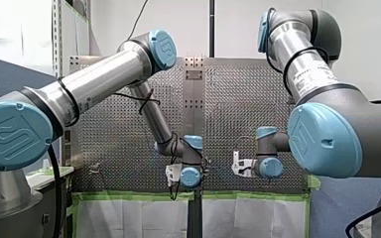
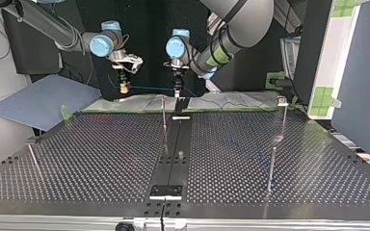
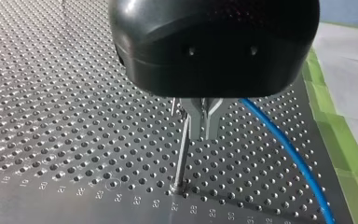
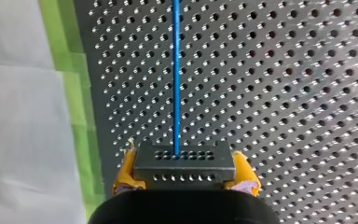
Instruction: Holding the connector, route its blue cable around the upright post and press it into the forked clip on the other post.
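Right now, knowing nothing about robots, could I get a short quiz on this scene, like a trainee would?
1. True or false: my right hand grips a dark connector between yellow pads.
2. What colour is the cable leaving that connector? A red, B blue, C green.
3. Fill in: in the left wrist view, just ahead of my left hand, a thin upright ____ stands on the perforated table.
Key: 1 true; 2 B; 3 post.
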`<state>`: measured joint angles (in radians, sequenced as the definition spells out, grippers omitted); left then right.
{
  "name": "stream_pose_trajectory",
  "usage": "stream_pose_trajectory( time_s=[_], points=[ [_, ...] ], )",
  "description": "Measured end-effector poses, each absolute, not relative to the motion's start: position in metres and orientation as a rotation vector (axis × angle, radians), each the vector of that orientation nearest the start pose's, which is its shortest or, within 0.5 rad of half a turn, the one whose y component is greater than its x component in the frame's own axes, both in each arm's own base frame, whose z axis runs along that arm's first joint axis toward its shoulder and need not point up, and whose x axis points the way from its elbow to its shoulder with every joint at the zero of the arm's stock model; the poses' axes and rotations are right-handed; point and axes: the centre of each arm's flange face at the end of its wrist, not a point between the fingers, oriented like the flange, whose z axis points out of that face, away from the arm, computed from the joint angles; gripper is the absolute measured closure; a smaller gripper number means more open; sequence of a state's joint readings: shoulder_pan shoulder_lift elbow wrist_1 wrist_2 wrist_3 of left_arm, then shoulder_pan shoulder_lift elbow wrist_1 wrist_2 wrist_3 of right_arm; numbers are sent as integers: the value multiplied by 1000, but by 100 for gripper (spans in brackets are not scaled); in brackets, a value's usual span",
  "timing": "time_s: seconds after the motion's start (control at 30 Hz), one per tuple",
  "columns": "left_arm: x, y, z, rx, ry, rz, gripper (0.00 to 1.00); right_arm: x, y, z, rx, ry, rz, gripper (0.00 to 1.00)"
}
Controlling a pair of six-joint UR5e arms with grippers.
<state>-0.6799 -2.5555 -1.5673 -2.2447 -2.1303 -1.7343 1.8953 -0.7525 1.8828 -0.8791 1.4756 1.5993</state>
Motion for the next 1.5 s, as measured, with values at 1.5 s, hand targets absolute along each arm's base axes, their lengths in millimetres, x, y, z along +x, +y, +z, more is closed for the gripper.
stream_pose_trajectory(
  time_s=[1.5],
  points=[
    [493, -477, -43, -25, 1659, -232, 100, 308, -518, -15, 1697, -1170, 1365, 79]
  ],
)
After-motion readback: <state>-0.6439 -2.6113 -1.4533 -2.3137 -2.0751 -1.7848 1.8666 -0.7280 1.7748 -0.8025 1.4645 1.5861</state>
